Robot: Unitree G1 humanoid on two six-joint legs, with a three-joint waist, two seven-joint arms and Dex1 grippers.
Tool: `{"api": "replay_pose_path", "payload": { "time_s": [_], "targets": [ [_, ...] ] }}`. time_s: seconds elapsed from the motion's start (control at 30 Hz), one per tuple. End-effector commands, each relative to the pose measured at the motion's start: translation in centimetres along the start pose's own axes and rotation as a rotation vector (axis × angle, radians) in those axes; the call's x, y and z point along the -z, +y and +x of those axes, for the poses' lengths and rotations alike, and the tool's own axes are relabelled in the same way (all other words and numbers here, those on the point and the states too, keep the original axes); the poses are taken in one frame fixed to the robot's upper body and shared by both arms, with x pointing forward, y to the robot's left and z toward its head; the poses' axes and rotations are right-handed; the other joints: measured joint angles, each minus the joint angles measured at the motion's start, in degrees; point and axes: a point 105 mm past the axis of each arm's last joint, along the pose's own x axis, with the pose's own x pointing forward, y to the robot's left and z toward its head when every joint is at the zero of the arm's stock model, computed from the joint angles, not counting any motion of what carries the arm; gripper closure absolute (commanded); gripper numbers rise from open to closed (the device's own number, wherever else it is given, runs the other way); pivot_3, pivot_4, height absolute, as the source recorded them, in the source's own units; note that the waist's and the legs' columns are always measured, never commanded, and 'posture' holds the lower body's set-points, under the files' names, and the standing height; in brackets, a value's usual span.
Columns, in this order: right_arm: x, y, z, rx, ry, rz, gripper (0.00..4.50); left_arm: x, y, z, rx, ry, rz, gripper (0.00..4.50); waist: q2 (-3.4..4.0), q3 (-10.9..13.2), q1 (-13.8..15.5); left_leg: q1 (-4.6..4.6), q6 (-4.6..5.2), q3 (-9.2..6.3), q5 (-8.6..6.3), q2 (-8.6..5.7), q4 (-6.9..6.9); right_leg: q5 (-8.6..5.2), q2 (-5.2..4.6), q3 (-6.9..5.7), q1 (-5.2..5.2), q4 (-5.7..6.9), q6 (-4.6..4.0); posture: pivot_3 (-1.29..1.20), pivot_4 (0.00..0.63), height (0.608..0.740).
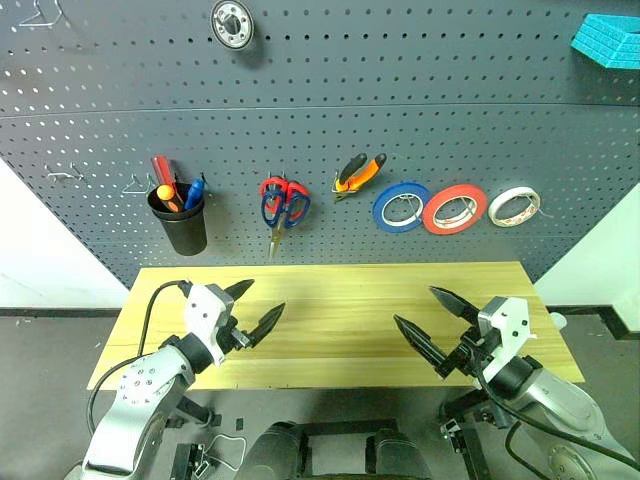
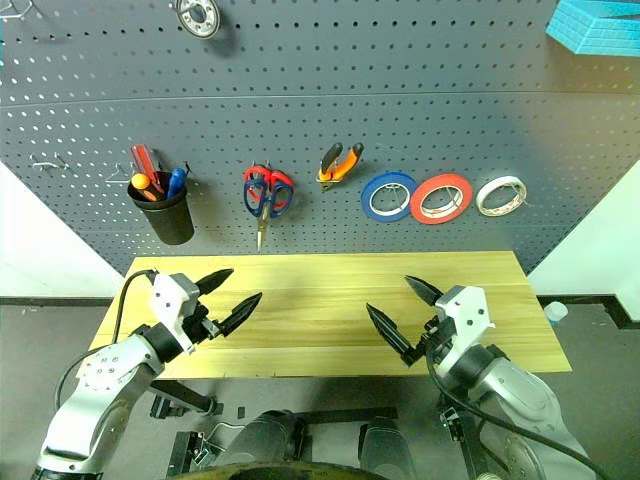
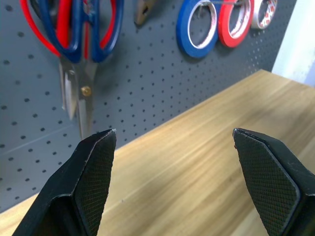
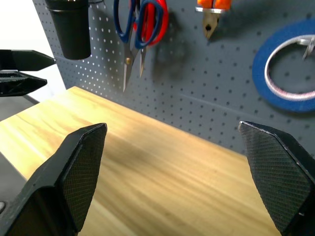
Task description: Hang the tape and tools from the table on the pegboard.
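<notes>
Dark pegboard (image 1: 330,110) holds red tape (image 1: 455,209), pliers (image 1: 358,172) and scissors (image 1: 284,205); above the desk (image 1: 340,300), left gripper (image 1: 254,310) and right gripper (image 1: 428,320) spread their fingers wide, holding nothing.

Bright even light, soft shadows, sharp focus.
</notes>
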Motion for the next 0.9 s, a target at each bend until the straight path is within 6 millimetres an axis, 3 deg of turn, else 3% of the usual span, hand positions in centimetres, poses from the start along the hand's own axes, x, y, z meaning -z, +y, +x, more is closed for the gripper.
{"api": "replay_pose_path", "payload": {
  "time_s": [0.03,0.3,0.6,0.8,0.9],
  "targets": [
    [-0.9,0.0,0.0,-0.01,-0.027,-0.011,0.0,-1.1,0.2,-0.1,-0.003,-0.041,0.043,0.57,0.0,0.0,0.0,0.01,0.0,0.0,0.0,0.0,0.0,-0.01,0.0,0.0,0.02,0.0,0.0,0.09,0.039,0.71],
    [-0.2,-0.4,0.3,0.016,-0.02,-0.015,0.0,-1.0,-0.3,0.3,0.002,-0.053,0.032,0.57,0.01,0.0,0.1,0.01,0.0,0.0,0.0,0.0,0.01,-0.01,-0.01,0.0,0.02,0.0,0.0,0.09,0.039,0.71],
    [2.9,-1.7,0.2,0.167,-0.013,-0.012,0.0,1.7,0.7,-0.1,-0.09,-0.051,-0.032,0.57,0.03,-0.1,0.0,0.02,0.0,0.01,0.0,0.0,0.0,-0.01,0.0,0.0,0.01,0.0,0.0,0.09,0.038,0.71],
    [5.2,-3.5,0.0,0.37,-0.012,-0.082,0.0,3.5,1.2,-0.6,-0.131,-0.064,-0.094,0.57,0.08,-0.1,0.0,0.04,-0.01,0.01,-0.01,-0.01,0.0,-0.01,0.0,0.0,0.02,0.0,0.0,0.09,0.035,0.71],
    [5.0,-4.7,0.0,0.489,-0.059,-0.094,0.0,3.9,2.1,-0.6,-0.183,-0.073,-0.102,0.57,0.13,-0.2,0.0,0.07,-0.01,0.02,-0.01,-0.01,-0.01,-0.01,0.01,0.0,0.02,0.01,0.0,0.1,0.036,0.71]
  ]
}}
